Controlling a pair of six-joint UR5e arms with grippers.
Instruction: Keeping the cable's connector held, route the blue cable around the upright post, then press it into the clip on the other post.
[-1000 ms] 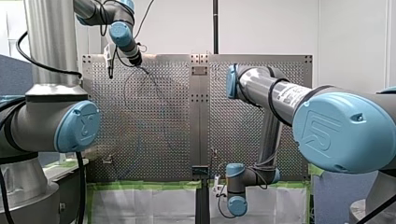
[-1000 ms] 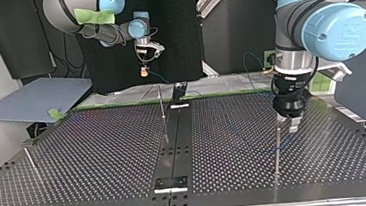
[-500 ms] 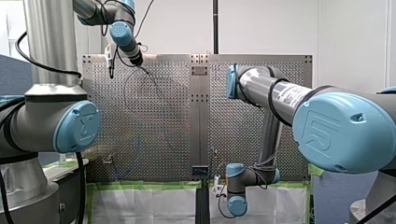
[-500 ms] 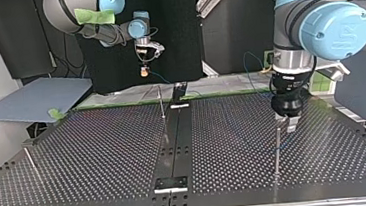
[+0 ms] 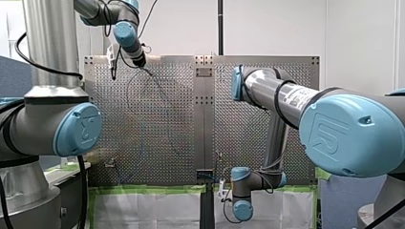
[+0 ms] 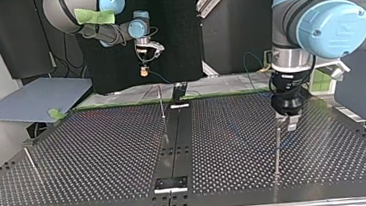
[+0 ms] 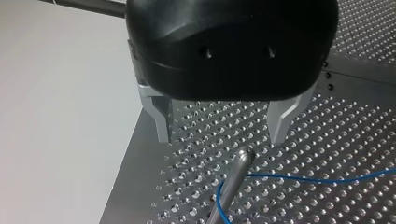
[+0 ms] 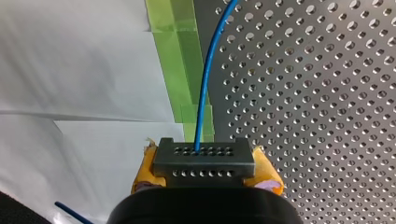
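Left gripper (image 7: 219, 138) jaws spread, nothing between them. Metal post (image 7: 232, 179) tip just ahead of them. Blue cable (image 7: 317, 179) reaches the post below its tip, then curls down beside it. Perforated table (image 7: 355, 135) underneath.

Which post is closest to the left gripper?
The top view's right post, tip just ahead of my left gripper; the middle post and left post stand far off.

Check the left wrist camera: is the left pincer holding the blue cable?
No, my left pincer's fingers stand open and empty, with the blue cable running past the post beyond them.
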